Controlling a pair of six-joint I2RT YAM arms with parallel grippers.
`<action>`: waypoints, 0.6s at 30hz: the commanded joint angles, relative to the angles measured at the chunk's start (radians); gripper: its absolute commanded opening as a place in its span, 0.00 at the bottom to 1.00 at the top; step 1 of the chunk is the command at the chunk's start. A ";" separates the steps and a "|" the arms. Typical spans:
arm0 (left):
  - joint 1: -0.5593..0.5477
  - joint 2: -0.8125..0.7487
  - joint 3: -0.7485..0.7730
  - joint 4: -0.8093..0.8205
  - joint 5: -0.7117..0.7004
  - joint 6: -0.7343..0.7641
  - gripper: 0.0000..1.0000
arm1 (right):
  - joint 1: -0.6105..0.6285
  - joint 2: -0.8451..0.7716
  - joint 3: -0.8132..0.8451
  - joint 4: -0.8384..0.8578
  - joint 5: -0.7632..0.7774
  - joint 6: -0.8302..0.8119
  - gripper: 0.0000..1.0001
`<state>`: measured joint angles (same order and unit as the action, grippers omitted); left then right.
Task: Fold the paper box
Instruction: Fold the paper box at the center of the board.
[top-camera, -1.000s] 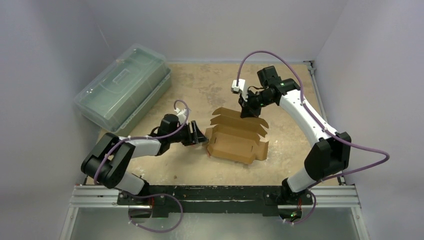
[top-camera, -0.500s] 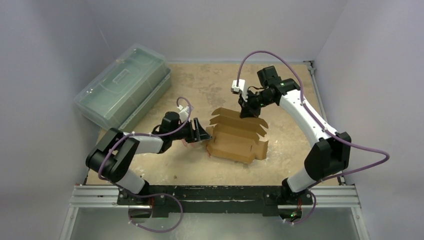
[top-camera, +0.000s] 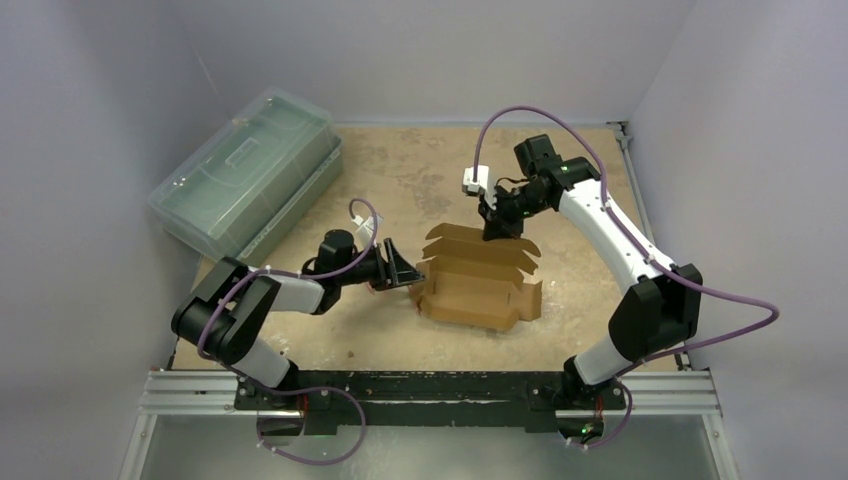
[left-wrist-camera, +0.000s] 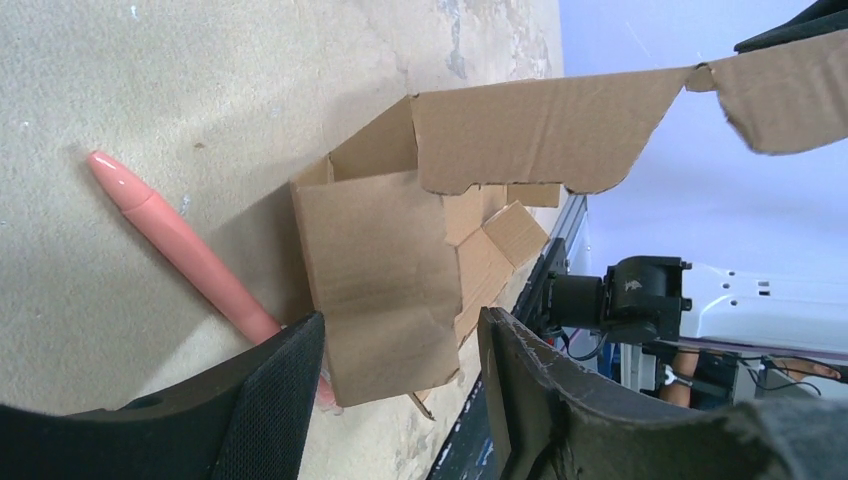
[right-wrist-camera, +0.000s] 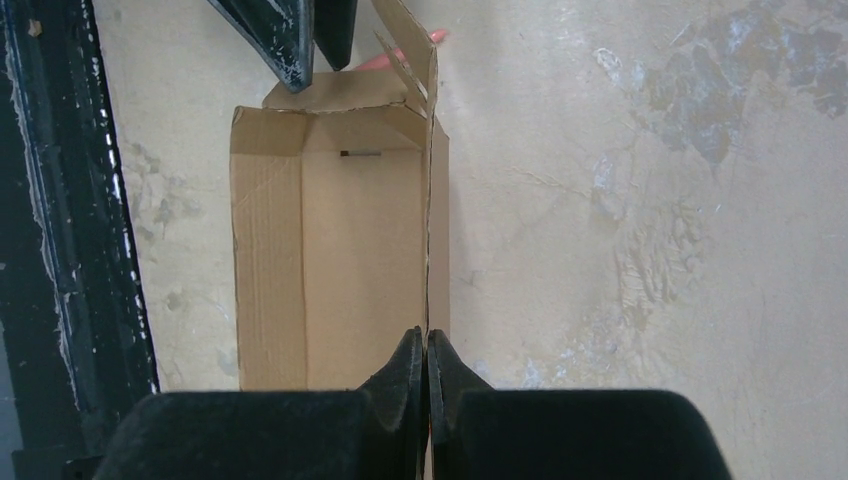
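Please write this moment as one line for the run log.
box: partly folded | left claw: open around box end flap | right claw: shut on box wall edge | pen: beside box

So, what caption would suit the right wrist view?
Right gripper pinches a wall of the paper box; left gripper open at its far end.

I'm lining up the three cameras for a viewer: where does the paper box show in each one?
Top external: paper box near mid-frame, just right of centre.
Left wrist: paper box mid-frame, one end facing the camera.
Right wrist: paper box left of centre, seen from above.
Shared landmark: the left claw, at the same end of the box in all three.
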<state>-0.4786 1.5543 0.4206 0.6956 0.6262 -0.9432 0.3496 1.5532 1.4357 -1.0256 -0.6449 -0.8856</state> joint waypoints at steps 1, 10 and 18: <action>0.006 0.013 0.006 0.072 0.042 -0.023 0.57 | 0.003 -0.021 0.006 -0.045 -0.010 -0.053 0.00; 0.005 0.058 0.022 0.080 0.045 -0.040 0.57 | 0.015 -0.007 0.021 -0.055 -0.031 -0.052 0.00; 0.005 0.045 0.041 -0.039 0.021 0.019 0.57 | 0.017 -0.009 0.032 -0.058 -0.032 -0.047 0.00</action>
<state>-0.4782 1.6066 0.4229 0.7124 0.6506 -0.9756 0.3603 1.5532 1.4357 -1.0698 -0.6468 -0.9218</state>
